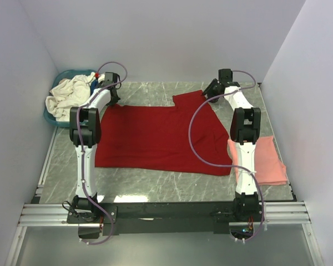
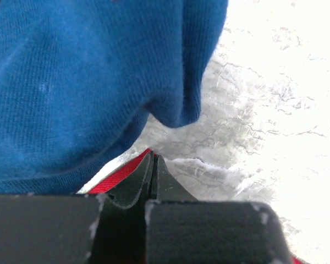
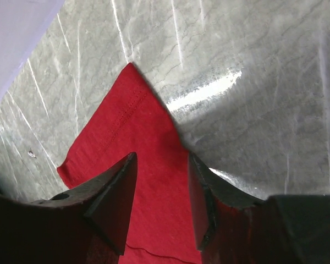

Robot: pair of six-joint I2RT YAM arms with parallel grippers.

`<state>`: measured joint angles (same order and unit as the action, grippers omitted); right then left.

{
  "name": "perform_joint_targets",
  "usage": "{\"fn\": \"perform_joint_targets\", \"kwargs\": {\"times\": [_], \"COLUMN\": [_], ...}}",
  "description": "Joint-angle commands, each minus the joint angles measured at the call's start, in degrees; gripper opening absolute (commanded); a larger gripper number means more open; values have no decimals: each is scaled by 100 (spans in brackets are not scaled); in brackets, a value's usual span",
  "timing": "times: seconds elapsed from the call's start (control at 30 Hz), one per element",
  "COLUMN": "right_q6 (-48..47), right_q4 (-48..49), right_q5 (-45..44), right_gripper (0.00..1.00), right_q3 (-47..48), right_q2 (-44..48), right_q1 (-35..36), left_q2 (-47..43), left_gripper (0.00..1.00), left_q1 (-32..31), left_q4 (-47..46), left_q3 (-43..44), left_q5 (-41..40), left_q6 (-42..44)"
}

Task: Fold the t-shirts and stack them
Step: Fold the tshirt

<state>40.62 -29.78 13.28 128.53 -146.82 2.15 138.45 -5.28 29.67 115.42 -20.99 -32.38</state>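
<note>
The deep red t-shirt [image 1: 155, 136] lies spread flat on the marble table [image 1: 150, 91]. My left gripper [image 1: 112, 93] is at its far left corner, beside the basket. In the left wrist view the jaws [image 2: 153, 157] are shut, with a strip of red cloth [image 2: 118, 173] at their tip, and the dark blue shirt [image 2: 71, 82] hangs close above. My right gripper [image 1: 213, 92] is at the far right sleeve. In the right wrist view it is open [image 3: 162, 159], with the red sleeve [image 3: 126, 126] lying between and beyond its fingers. The salmon pink shirt [image 1: 258, 160] lies folded at the right.
A teal basket [image 1: 51, 117] at the far left corner holds the cream-white shirt [image 1: 66, 94] and a bit of the dark blue one [image 1: 94, 83]. White walls close in the table at the back and on both sides. A black rail [image 1: 166, 210] runs along the near edge.
</note>
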Motion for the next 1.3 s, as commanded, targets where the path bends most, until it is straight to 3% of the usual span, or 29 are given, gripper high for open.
{"fn": "perform_joint_targets", "kwargs": {"times": [0.0,0.37,0.47,0.5,0.63,0.9,1.27], "right_q6": [130,262,280,306,271,-194,-898], "right_q4": [-116,-239,-213,-204,-142,367,306], "right_q5": [-89,25,113,148,254,79,-282], "right_gripper": [49,34,23,13,0,0,0], "right_q3": [120,155,181,173,146,-565,-548], "right_q2": [-66,-259,-277,-277,-224,681,1296], "right_q1": [66,198,215,215,189,-57,-145], "left_q2": [-363,-495,-539,-530,-521,-626,-591], "left_gripper": [0,0,0,0,0,0,0], "left_q1": [-17,-17,-17,-17,-17,-8,115], "left_q4": [-119,-242,-304,-313,-330,-348,-331], "left_q3": [-116,-212,-274,-274,-274,-292,95], "left_q5": [210,412,491,500,561,368,263], "left_q6": [-75,-163,-198,-216,-225,-207,-111]}}
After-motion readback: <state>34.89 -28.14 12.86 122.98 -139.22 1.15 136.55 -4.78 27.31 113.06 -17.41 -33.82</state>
